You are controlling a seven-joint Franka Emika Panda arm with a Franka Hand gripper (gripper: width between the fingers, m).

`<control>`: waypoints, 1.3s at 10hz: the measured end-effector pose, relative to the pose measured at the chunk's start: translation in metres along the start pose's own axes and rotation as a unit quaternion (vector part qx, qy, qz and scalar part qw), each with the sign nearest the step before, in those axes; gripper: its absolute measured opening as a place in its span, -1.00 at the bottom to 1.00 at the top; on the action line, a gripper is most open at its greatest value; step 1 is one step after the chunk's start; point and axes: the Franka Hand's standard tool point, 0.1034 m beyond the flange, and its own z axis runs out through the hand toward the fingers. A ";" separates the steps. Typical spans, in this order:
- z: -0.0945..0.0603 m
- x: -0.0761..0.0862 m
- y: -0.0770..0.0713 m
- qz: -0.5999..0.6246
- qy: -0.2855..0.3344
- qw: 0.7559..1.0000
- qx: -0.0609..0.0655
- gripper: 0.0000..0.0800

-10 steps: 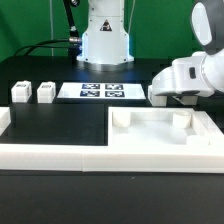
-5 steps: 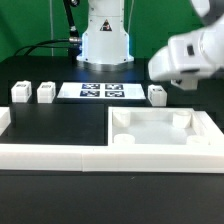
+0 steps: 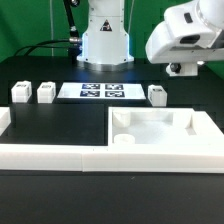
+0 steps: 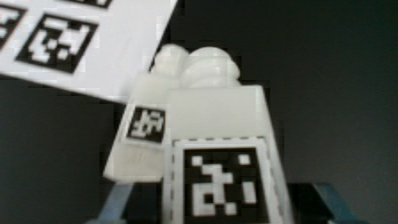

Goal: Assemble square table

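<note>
Square table assembly now has a leg in hand. A second ago the arm (image 3: 190, 35) was low over the table (image 3: 60, 128), just off the end of the marker board (image 3: 100, 91) on the exterior view's right. It has since risen well above that spot, and the gripper (image 4: 224, 203) has come up with it.

In the wrist view the held leg (image 4: 217, 120) fills the gap between the fingers, with its tag toward the camera and its rounded end pointing away. The jaws look partway closed and clamped on it. In the exterior view the grip is too small to make out.

A spare leg (image 3: 156, 94) stands just beside that same end of the marker board. Off the marker board's other end stand the inner leg (image 3: 45, 92), near it, and the outer leg (image 3: 19, 93), farther along.

The tabletop (image 3: 150, 129) lies in front of the marker board, shifted toward the exterior view's right. Its hollow side faces up, and no leg stands in it.

By my judgement the pick-up is done, and carrying the leg to a tabletop corner comes next. Three legs would then remain. The rounded end has to meet its corner squarely, so a leg sitting tilted in the grip could spoil the seating.
</note>
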 end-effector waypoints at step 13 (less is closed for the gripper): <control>-0.111 0.093 0.038 0.013 0.439 0.898 0.003 -0.28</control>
